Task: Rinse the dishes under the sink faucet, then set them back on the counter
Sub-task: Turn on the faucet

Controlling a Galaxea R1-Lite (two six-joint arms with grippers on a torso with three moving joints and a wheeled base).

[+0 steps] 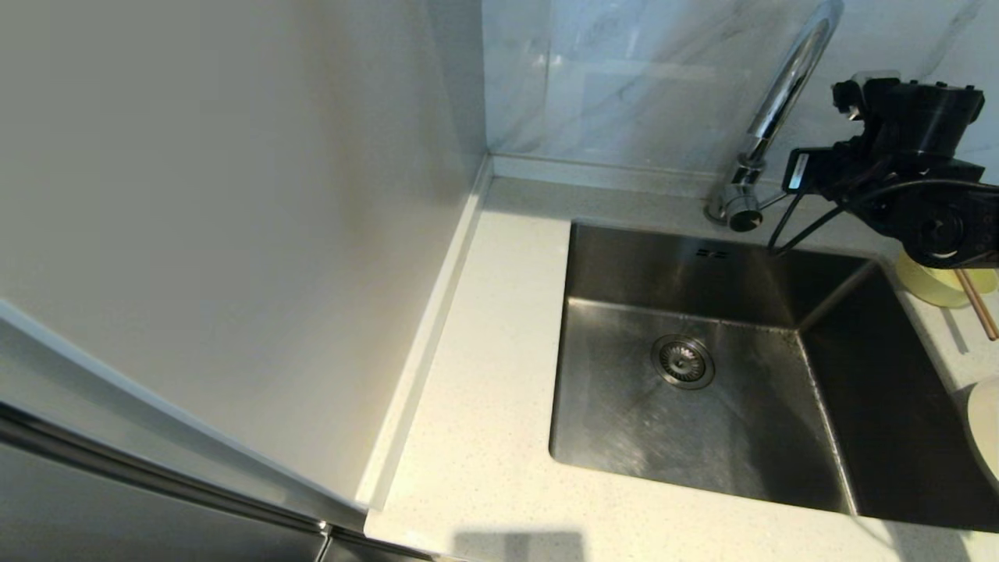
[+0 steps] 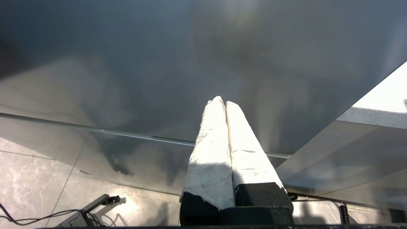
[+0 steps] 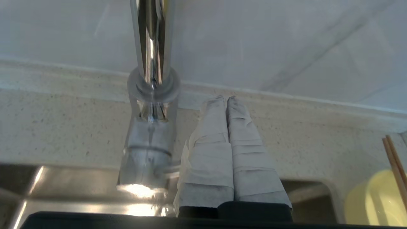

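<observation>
With the pale-yellow bowl (image 1: pixel 936 285), chopstick (image 1: pixel 979 306) and plate (image 1: pixel 985 433) waiting on the counter (image 1: pixel 499 328) right of the dry sink (image 1: pixel 702 375), we bring our right gripper (image 3: pixel 227 99), fingers pressed together and empty, beside the faucet (image 3: pixel 152 95) base, likely to nudge its lever, while our left gripper (image 2: pixel 222 102) hangs parked and closed.

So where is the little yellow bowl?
In the head view, the yellow bowl sits on the counter right of the sink, beneath the right arm, with the chopstick across it.
</observation>
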